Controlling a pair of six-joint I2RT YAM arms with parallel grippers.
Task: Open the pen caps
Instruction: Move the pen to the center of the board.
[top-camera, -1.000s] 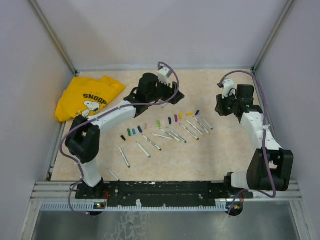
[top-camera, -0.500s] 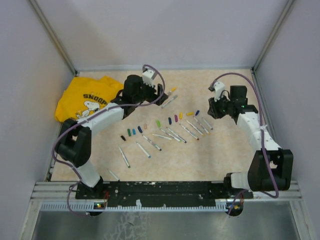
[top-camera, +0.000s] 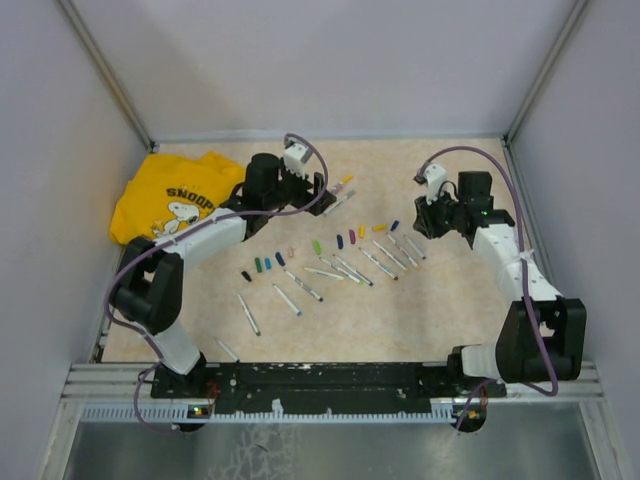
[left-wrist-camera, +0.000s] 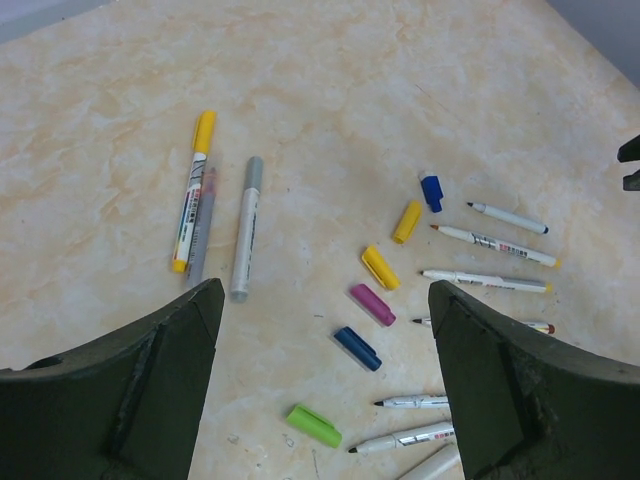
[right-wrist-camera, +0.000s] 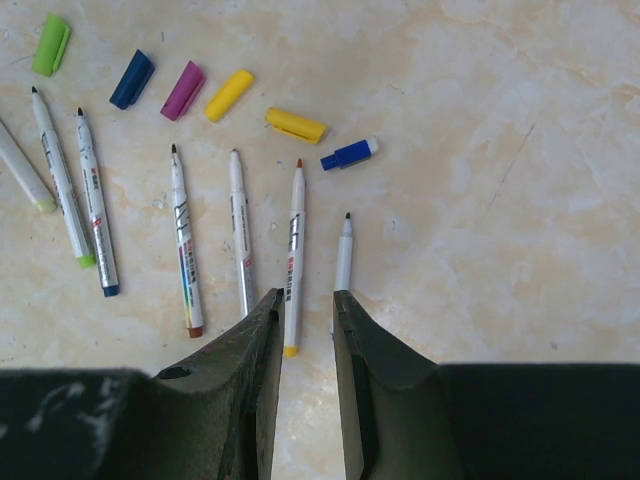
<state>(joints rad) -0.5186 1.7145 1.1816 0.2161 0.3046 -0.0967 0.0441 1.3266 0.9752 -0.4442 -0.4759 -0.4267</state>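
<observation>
The yellow shirt (top-camera: 170, 205) reads "SNOOP". The left gripper (left-wrist-camera: 320, 300) hangs spread wide and empty near a capped pen (left-wrist-camera: 190, 195). Loose caps (left-wrist-camera: 380, 268) lie in a row mid-table beside bare pens (right-wrist-camera: 294, 250). The right gripper (right-wrist-camera: 305, 300) is narrowly parted, pinching nothing.

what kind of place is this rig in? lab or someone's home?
Likely a lab test cell: two robot arms bolted to a metal rail, plain grey walls boxing in the table, pen caps lined up.
</observation>
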